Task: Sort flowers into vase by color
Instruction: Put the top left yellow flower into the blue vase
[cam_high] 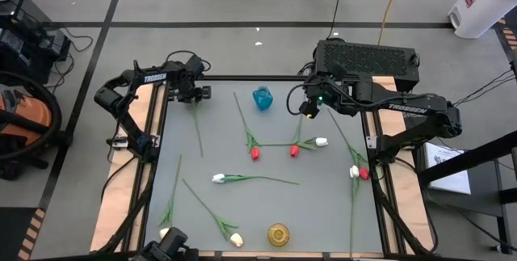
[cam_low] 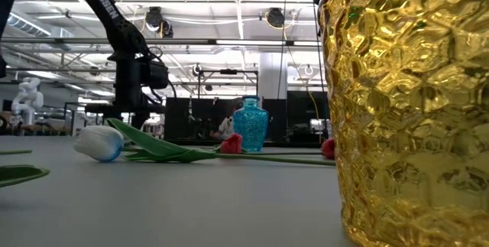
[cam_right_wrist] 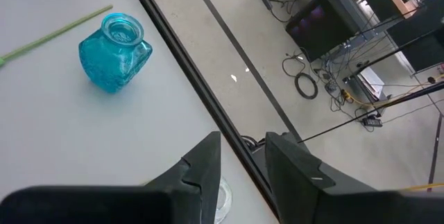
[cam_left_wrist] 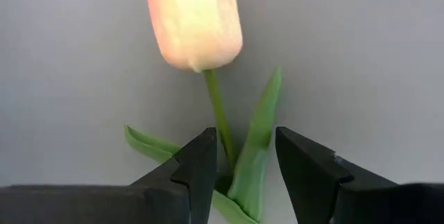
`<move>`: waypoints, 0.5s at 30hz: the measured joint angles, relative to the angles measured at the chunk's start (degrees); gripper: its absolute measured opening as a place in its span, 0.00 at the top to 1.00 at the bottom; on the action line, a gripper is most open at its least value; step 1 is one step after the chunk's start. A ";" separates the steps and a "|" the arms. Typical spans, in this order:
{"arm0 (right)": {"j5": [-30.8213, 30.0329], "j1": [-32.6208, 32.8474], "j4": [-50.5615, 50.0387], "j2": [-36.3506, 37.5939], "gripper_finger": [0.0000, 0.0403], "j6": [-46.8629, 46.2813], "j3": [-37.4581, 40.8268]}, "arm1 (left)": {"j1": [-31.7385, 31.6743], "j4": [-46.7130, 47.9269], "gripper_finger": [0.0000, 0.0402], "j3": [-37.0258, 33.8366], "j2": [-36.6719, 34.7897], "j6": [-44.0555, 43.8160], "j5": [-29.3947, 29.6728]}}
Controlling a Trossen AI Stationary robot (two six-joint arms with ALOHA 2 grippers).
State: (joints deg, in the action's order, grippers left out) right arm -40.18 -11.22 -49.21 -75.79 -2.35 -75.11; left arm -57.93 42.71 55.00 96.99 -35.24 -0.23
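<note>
A cream-pink tulip lies flat on the grey table at the far left, with its bud (cam_left_wrist: 194, 19) under my left gripper (cam_high: 194, 93) and its stem (cam_high: 198, 128) running toward the near edge. The left gripper (cam_left_wrist: 246, 137) points down and is open. Its fingers stand on either side of the stem and a leaf, just below the bud. My right gripper (cam_high: 309, 109) hangs raised near the far edge, right of the blue vase (cam_high: 262, 98). Its fingers (cam_right_wrist: 208, 158) are apart with nothing seen between them. A gold vase (cam_high: 278, 233) stands near the front edge.
Red tulips (cam_high: 255, 153) (cam_high: 294, 149) and white tulips (cam_high: 321, 141) (cam_high: 218, 178) lie mid-table. A white and red pair (cam_high: 359, 173) lies at the right, cream ones (cam_high: 236, 239) near the front. The black frame rail (cam_right_wrist: 208, 106) borders the far edge.
</note>
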 joint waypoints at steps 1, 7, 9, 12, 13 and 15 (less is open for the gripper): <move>0.00 0.00 0.00 0.00 0.74 0.00 0.00 | 0.00 0.03 0.63 0.00 0.00 0.00 0.11; 0.00 0.00 0.00 0.00 0.74 -0.02 0.00 | 0.00 0.25 0.72 0.00 0.00 0.02 0.24; 0.00 0.02 0.00 0.00 0.74 -0.02 0.00 | 0.00 0.25 0.76 0.00 0.00 0.02 0.24; 0.00 0.01 0.00 0.00 0.74 -0.02 0.00 | 0.00 0.25 0.82 0.00 0.00 0.04 0.24; 0.00 0.00 0.01 0.00 0.74 -0.01 0.00 | 0.00 0.25 0.84 0.00 0.00 0.05 0.24; 0.00 0.01 0.02 0.00 0.74 -0.02 0.00 | 0.00 0.27 0.88 0.00 0.00 0.07 0.24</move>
State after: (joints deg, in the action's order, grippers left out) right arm -40.18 -11.21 -49.19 -75.79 -2.37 -75.11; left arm -57.93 42.98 55.00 96.99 -35.18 0.01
